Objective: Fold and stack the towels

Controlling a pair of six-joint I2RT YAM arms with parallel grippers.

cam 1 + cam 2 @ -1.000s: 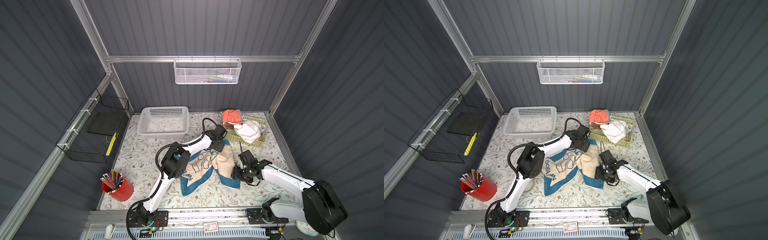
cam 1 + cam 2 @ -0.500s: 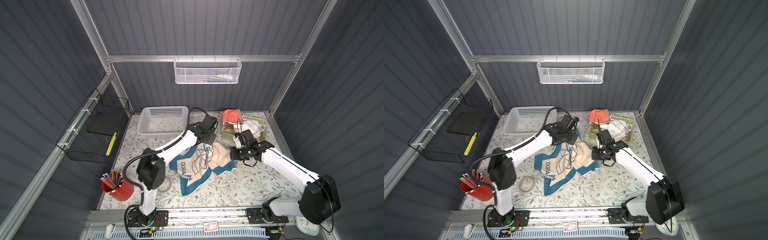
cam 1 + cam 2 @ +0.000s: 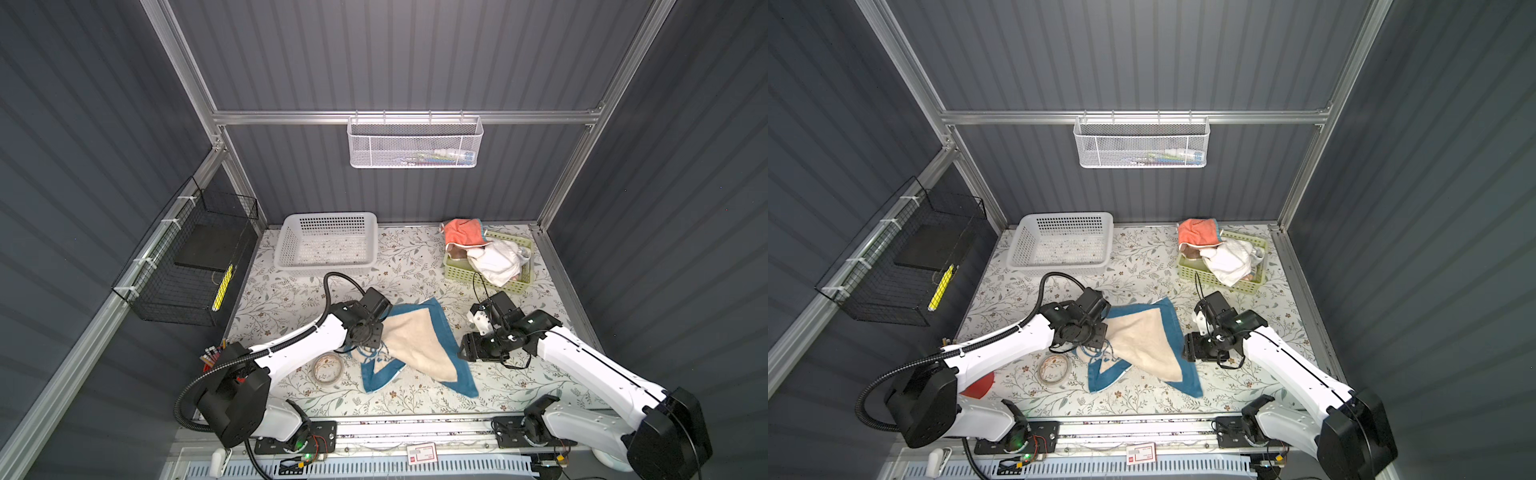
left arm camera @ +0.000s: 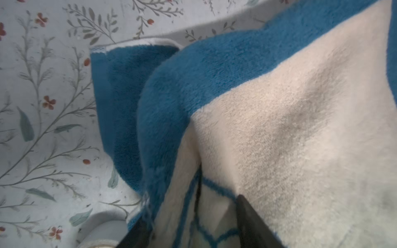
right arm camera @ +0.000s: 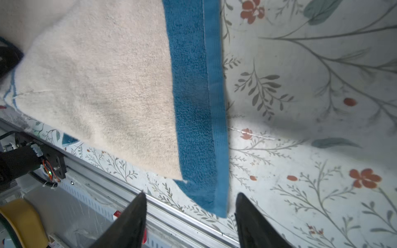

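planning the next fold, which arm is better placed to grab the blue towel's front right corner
Right. The right pincer stands open with that corner of the blue towel ahead of its fingertips. The left pincer sits at the towel's opposite edge, cloth draped between its fingers.

This is a robot test booth in a lab, not a home. Dark grey ribbed walls (image 3: 415, 54) and silver metal bars (image 3: 399, 117) box it in. A white left arm (image 3: 299, 347) and right arm (image 3: 590, 368) are bolted to a metal rail (image 3: 415, 428) at 6 o'clock. A flowered table cloth (image 3: 415, 257) covers the floor. A white mesh basket (image 3: 415, 143) hangs at 12 o'clock, and a black wire basket (image 3: 187, 266) at 9 o'clock.
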